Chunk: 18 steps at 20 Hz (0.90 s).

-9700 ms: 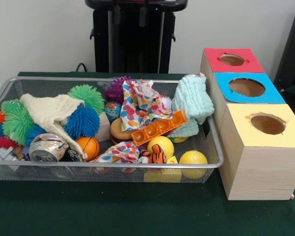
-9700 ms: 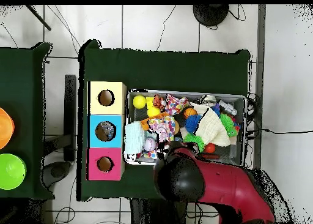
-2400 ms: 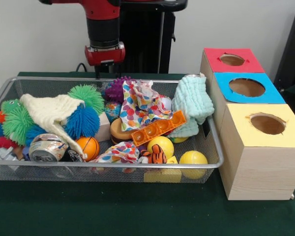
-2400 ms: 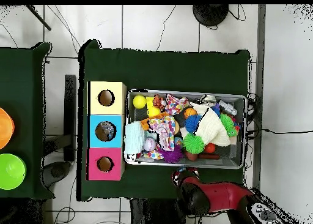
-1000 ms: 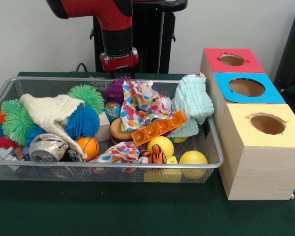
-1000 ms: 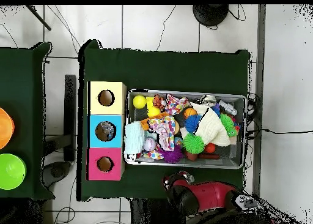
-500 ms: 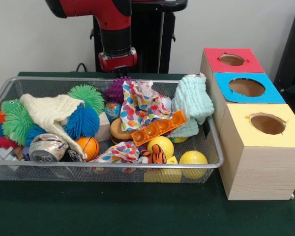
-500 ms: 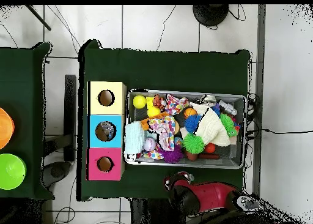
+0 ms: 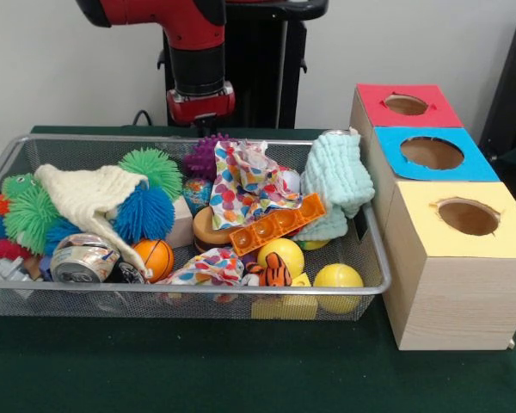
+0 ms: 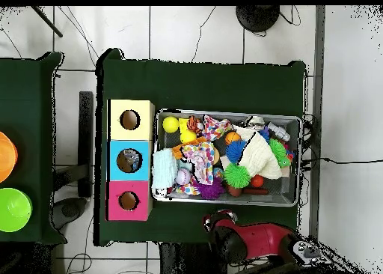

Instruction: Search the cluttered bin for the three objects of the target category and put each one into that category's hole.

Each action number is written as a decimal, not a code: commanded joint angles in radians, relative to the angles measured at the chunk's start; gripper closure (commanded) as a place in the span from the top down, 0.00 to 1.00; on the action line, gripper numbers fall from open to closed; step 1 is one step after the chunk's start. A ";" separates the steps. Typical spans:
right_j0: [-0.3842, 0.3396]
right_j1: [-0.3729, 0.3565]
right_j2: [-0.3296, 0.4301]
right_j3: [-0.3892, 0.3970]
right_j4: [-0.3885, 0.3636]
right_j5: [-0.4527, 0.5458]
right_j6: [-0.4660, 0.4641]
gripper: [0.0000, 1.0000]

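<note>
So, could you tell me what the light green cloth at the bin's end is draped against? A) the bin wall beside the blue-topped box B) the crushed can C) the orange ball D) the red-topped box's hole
A: the light green cloth hangs at the bin wall next to the blue-topped box, far from the can and the orange ball.

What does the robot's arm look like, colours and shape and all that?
The arm is a thick round tube in glossy red, with a black band round its lower section and a red collar at the wrist end. Dark hardware below it is too small to make out. From overhead it reads as red and black casing.
</note>
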 commanded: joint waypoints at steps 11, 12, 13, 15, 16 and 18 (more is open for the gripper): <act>-0.049 -0.049 0.086 -0.085 0.007 0.036 0.088 1.00; -0.052 -0.052 0.087 -0.084 0.006 0.037 0.087 1.00; -0.054 -0.054 0.088 -0.082 0.005 0.038 0.086 1.00; -0.064 -0.053 0.096 -0.082 0.002 0.047 0.078 1.00; -0.069 -0.054 0.099 -0.080 0.000 0.050 0.075 1.00; -0.077 -0.059 0.106 -0.079 -0.005 0.058 0.065 1.00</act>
